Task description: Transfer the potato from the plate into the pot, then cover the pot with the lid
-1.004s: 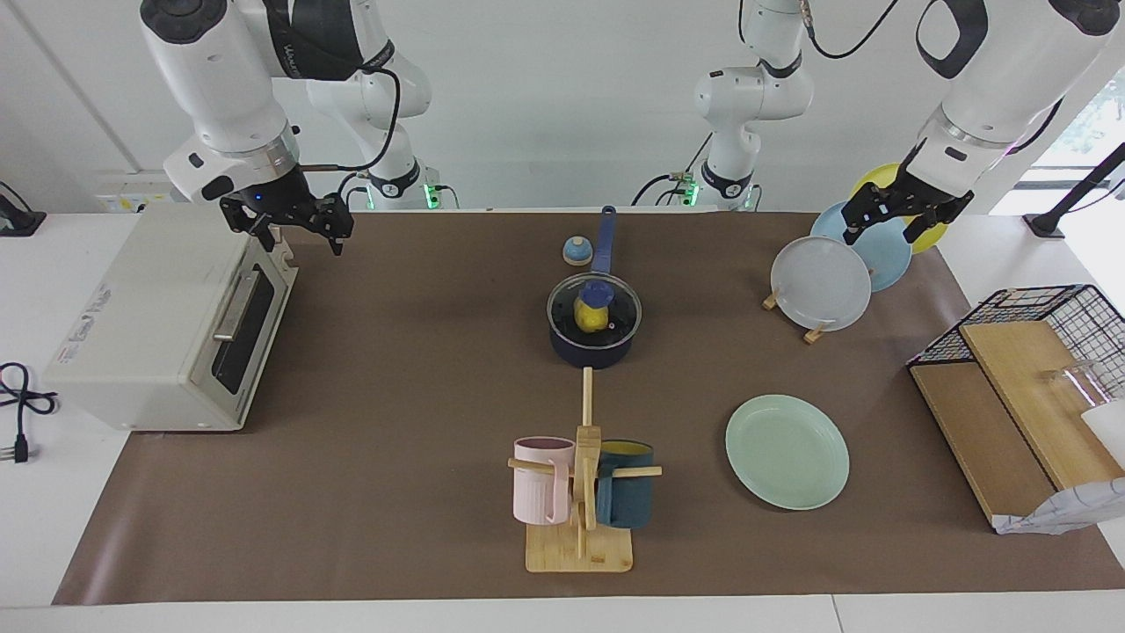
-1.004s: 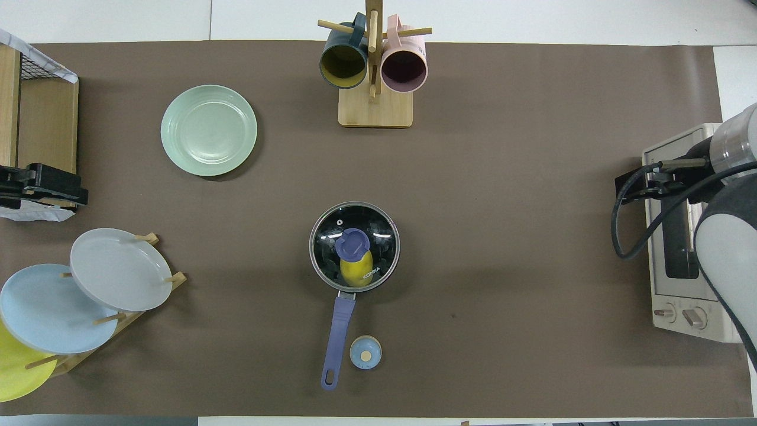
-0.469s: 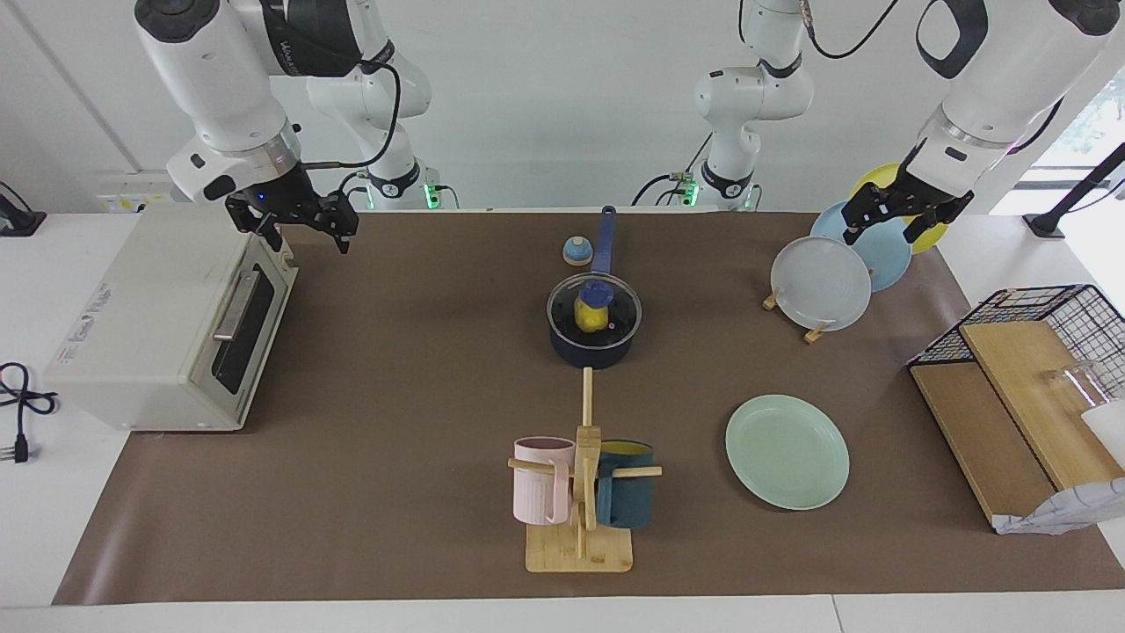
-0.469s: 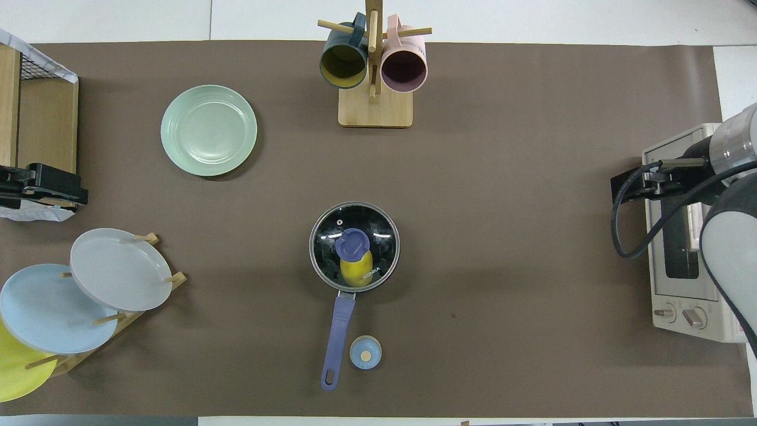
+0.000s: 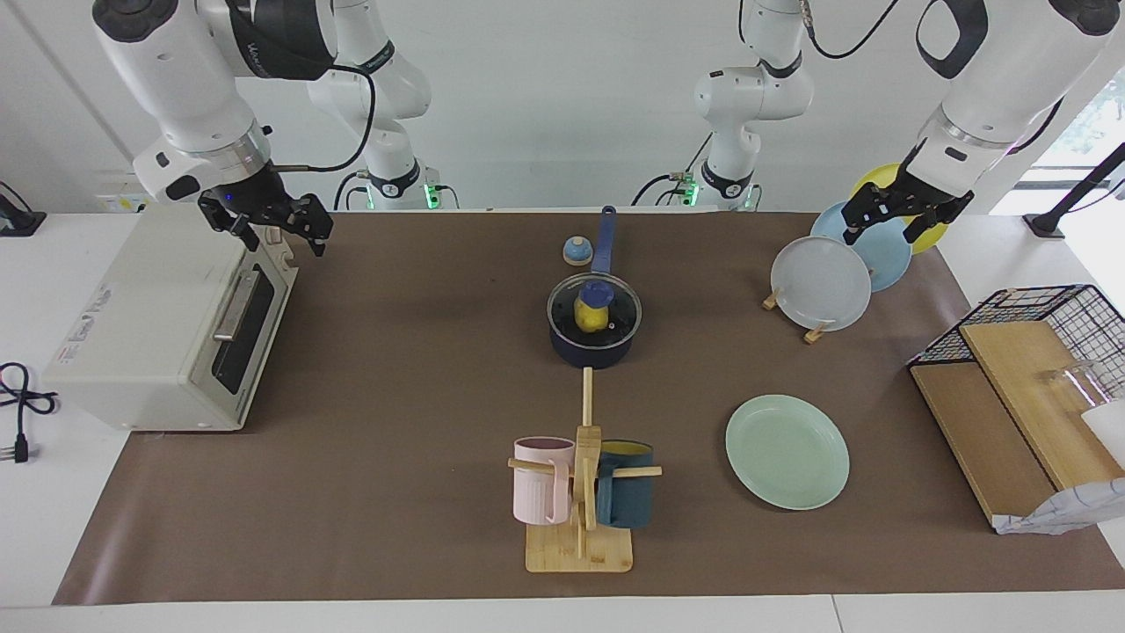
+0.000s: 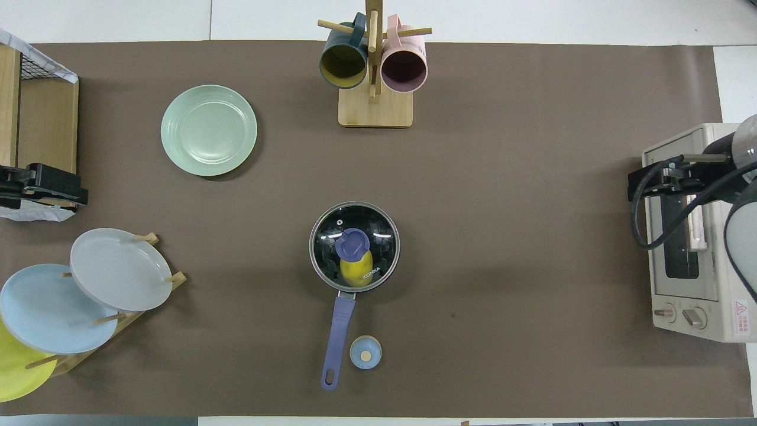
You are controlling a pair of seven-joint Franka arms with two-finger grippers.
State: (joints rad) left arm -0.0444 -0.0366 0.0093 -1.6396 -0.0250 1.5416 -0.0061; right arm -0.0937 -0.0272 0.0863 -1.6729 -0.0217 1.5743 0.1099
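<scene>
The dark blue pot (image 5: pixel 591 350) (image 6: pixel 392 258) stands mid-table with its long handle (image 6: pixel 337 337) pointing toward the robots. The glass lid (image 5: pixel 619 309) (image 6: pixel 378 234) with a blue knob sits on it. Through the glass I see the yellow potato (image 5: pixel 585 319) (image 6: pixel 355 271) inside the pot. The mint-green plate (image 5: pixel 787 451) (image 6: pixel 209 130) lies bare, farther from the robots toward the left arm's end. My right gripper (image 5: pixel 283 242) (image 6: pixel 647 182) hangs open over the toaster oven, holding nothing. My left gripper (image 5: pixel 880 236) (image 6: pixel 50 186) hangs open over the plate rack, holding nothing.
A white toaster oven (image 5: pixel 167 325) sits at the right arm's end. A mug tree (image 5: pixel 580 492) with a pink and a dark blue mug stands farther out than the pot. A small bell (image 5: pixel 577 251) lies beside the pot handle. Upright plates (image 5: pixel 822 281) and a wire rack (image 5: pixel 1046 352) occupy the left arm's end.
My right arm has drawn back toward its end of the table, further over the toaster oven. The left arm, pot, lid and potato have not moved.
</scene>
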